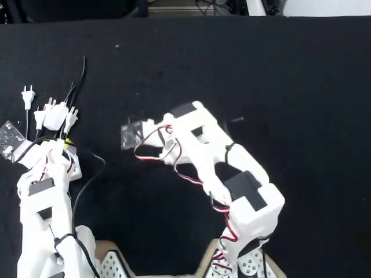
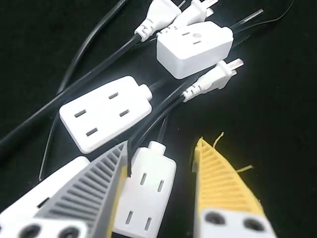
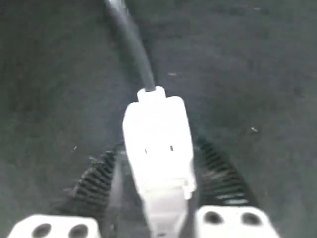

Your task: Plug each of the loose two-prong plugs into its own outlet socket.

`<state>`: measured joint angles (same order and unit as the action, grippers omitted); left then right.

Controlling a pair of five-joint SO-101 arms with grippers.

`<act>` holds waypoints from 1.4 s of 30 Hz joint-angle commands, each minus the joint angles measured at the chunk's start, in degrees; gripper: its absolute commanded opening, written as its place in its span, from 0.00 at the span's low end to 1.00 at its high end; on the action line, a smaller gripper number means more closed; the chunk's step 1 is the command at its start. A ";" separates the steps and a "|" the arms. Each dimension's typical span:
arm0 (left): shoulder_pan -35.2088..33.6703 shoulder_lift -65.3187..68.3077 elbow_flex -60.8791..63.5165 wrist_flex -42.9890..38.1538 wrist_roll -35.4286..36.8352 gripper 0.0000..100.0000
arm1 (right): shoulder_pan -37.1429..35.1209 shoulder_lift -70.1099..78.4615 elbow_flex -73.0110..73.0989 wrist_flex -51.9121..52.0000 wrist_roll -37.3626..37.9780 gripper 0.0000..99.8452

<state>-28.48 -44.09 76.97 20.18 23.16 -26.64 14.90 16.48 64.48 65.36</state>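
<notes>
A cluster of white sockets and two-prong plugs (image 1: 55, 116) with black cords lies at the table's left. My left gripper (image 2: 161, 146) stands open over it, its grey and yellow fingers on either side of a small white socket block (image 2: 146, 193), with a gap on the yellow side. Beyond that lie a wider socket (image 2: 106, 111), a boxy socket (image 2: 195, 44) and a loose plug (image 2: 213, 79). Another plug (image 1: 27, 95) lies apart at the far left. My right gripper (image 3: 158, 148), mid-table in the high view (image 1: 132, 134), is closing on a white corded socket block (image 3: 158, 134).
Black cords (image 2: 79, 74) cross under and between the sockets. A pale grey piece (image 1: 8, 139) of my left gripper shows at the table's left edge. The black tabletop (image 1: 278, 87) stretches open to the right and far side. Both arm bases stand at the near edge.
</notes>
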 commanded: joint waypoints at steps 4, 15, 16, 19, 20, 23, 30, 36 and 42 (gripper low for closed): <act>0.75 -1.49 -2.59 -0.97 0.00 0.22 | 2.11 -2.42 -12.88 11.60 -14.33 0.01; 3.30 -1.49 -2.68 -0.53 -0.09 0.22 | 17.49 -5.76 -27.38 24.70 -46.07 0.01; 3.56 -1.49 -2.59 -0.53 -0.09 0.22 | 19.34 -5.76 -27.38 24.62 -46.24 0.01; 3.56 -1.49 -2.59 -0.53 -0.09 0.22 | 23.82 -5.76 -27.12 24.70 -46.33 0.01; 3.21 -1.49 -2.77 -0.53 -0.09 0.22 | 25.23 -5.76 -27.12 24.88 -46.51 0.01; 2.42 -1.58 -2.77 -0.88 -0.09 0.22 | 29.54 -5.76 -27.12 24.97 -46.51 0.01; 4.35 -1.58 -2.51 -0.53 -0.09 0.22 | 44.04 -5.05 -30.46 23.47 -46.15 0.01; 4.35 -1.58 -2.86 -0.88 -0.09 0.22 | 53.98 2.95 -42.33 22.33 -46.07 0.01; 4.09 -1.58 -3.21 -0.53 -0.09 0.22 | 58.37 19.74 -62.55 22.51 -41.49 0.01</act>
<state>-24.88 -44.09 76.97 20.18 23.16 29.45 29.49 -33.98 87.87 22.11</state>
